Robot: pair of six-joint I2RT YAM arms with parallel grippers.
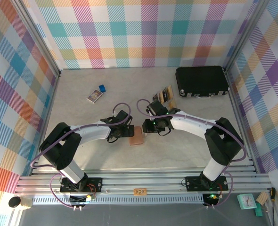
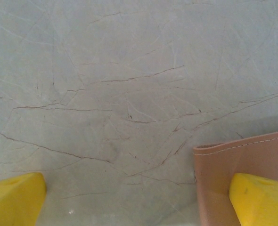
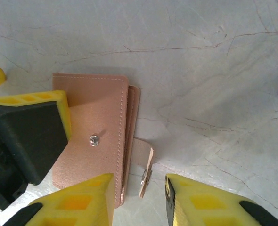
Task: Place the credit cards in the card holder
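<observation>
The tan card holder (image 1: 137, 137) lies closed on the table between both grippers. My left gripper (image 1: 126, 131) is open wide, and in the left wrist view its right fingertip (image 2: 261, 200) rests on the card holder (image 2: 233, 160). In the right wrist view the card holder (image 3: 99, 117) lies flat, its clasp tab (image 3: 146, 169) sticking up from the right edge. My right gripper (image 3: 139, 202) is open, and the tab stands between its fingers without being clamped. The credit cards (image 1: 164, 97) sit in a small pile further back, apart from both grippers.
A large black case (image 1: 202, 81) lies at the back right, close to the cards. A small printed box (image 1: 94, 96) and a tiny blue object (image 1: 102, 88) lie at the back left. Checked walls close in the table on three sides.
</observation>
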